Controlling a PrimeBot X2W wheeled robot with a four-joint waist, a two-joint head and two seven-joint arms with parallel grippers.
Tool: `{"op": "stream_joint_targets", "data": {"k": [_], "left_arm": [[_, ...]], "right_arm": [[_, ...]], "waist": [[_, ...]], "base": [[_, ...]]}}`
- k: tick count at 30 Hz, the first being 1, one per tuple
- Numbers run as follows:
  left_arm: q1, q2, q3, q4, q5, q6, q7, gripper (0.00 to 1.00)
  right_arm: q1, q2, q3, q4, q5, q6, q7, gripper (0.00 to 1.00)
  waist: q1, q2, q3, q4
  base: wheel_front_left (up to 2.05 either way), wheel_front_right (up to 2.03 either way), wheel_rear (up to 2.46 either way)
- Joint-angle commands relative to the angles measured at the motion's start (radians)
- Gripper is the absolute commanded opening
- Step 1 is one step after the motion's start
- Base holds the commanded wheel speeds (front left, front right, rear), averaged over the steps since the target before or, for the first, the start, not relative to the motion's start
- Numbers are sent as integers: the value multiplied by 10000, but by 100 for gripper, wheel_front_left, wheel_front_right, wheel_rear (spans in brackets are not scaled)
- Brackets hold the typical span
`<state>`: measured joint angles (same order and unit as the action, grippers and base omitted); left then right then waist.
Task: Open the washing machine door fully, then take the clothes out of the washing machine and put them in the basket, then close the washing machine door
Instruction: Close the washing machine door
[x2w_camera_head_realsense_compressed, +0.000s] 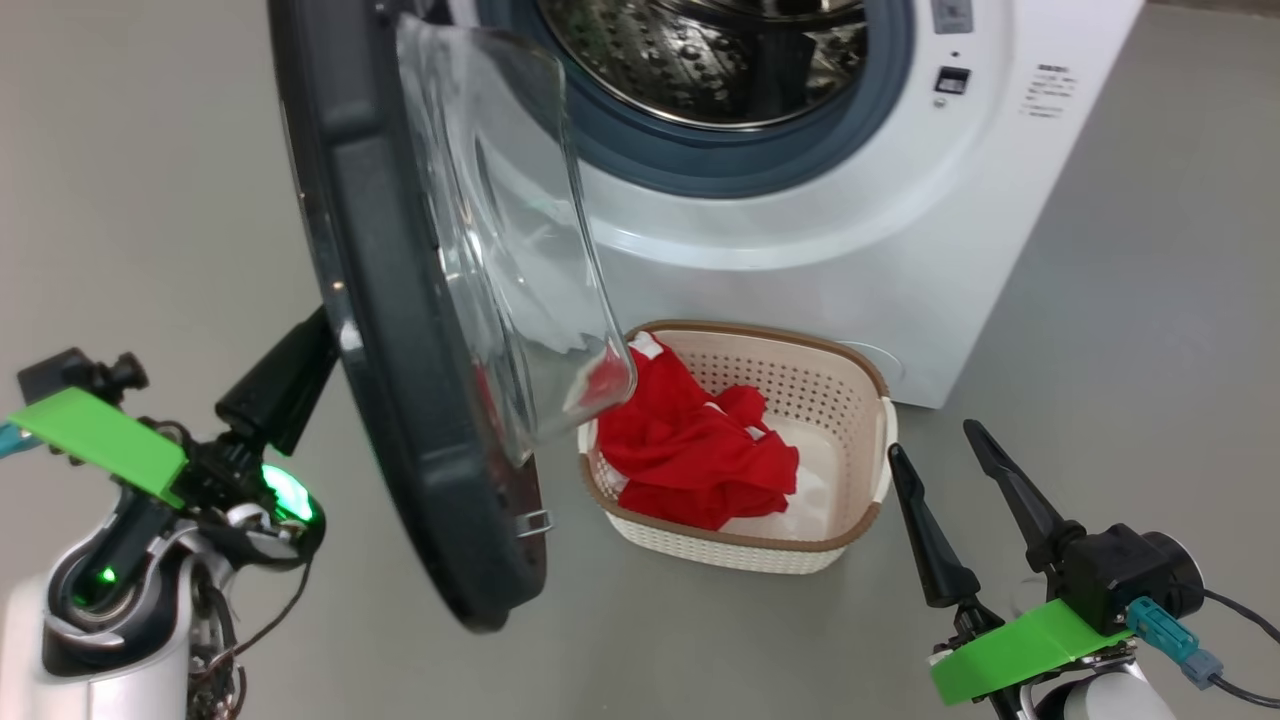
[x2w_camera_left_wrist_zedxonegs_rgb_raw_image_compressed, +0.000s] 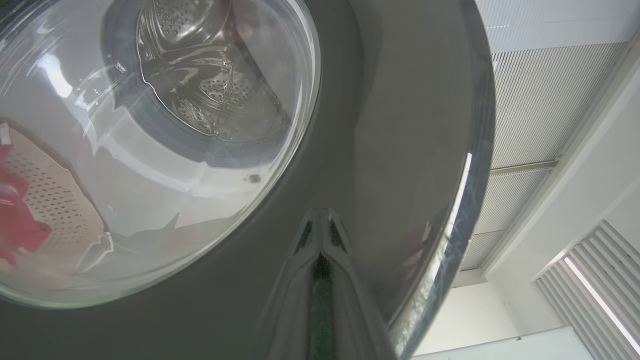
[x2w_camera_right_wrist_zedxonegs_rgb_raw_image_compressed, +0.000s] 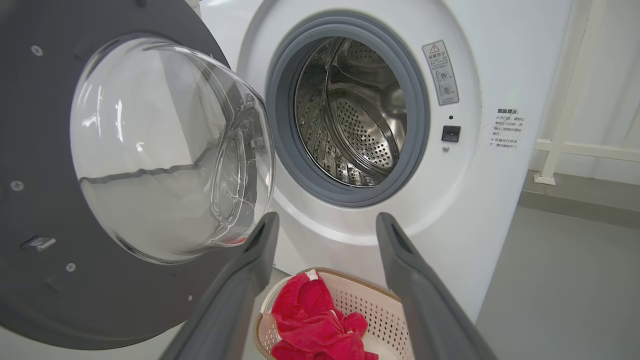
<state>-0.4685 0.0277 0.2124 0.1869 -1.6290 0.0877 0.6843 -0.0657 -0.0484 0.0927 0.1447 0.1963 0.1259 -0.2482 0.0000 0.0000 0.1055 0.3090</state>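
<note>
The clothes (x2w_camera_head_realsense_compressed: 700, 450) lie heaped inside the basket (x2w_camera_head_realsense_compressed: 845, 505). They are a bright red bundle with bits of white trim. In the head view they fill the basket's 9 o'clock half, and pale bare bottom shows toward 3 o'clock. The basket stands on the grey floor (x2w_camera_head_realsense_compressed: 1100, 400) just in front of the washing machine (x2w_camera_head_realsense_compressed: 800, 230), at 6 o'clock from the drum mouth.

The drum (x2w_camera_head_realsense_compressed: 700, 60) shows its perforated steel wall inside the grey gasket (x2w_camera_head_realsense_compressed: 720, 165). The washing machine door (x2w_camera_head_realsense_compressed: 400, 400) stands swung out at the basket's 9 o'clock. Its glass bowl (x2w_camera_head_realsense_compressed: 510, 230) faces the machine and its lower lip overlaps the basket's near corner in the head view.

The left gripper (x2w_camera_left_wrist_zedxonegs_rgb_raw_image_compressed: 320, 220) is at 8 o'clock in the head view, on the door's outer side. Its fingers are drawn close together, with the tips right at the glossy black rim. Whether they touch it cannot be told.

The right gripper (x2w_camera_head_realsense_compressed: 930, 438) is at 4 o'clock from the basket. Its fingers are spread apart and hold nothing, and they point toward the machine's front.
</note>
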Motion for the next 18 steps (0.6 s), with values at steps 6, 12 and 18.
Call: {"op": "stream_joint_targets", "data": {"k": [6, 12, 18], "left_arm": [[44, 226, -246, -559, -117, -51, -170, 0], [1, 226, -388, -600, -271, -119, -371, 0], [-47, 226, -463, -594, -299, -250, -566, 0]], "right_arm": [[-401, -18, 206, -212, 263, 48, -126, 100], [-459, -18, 188, -206, 285, 48, -131, 100], [-499, -18, 120, -245, 335, 48, -133, 100]], "waist": [[0, 0, 183, -700], [0, 0, 283, -1158], [0, 0, 393, -1698]], "base": [[0, 0, 0], [0, 0, 0], [0, 0, 0]]}}
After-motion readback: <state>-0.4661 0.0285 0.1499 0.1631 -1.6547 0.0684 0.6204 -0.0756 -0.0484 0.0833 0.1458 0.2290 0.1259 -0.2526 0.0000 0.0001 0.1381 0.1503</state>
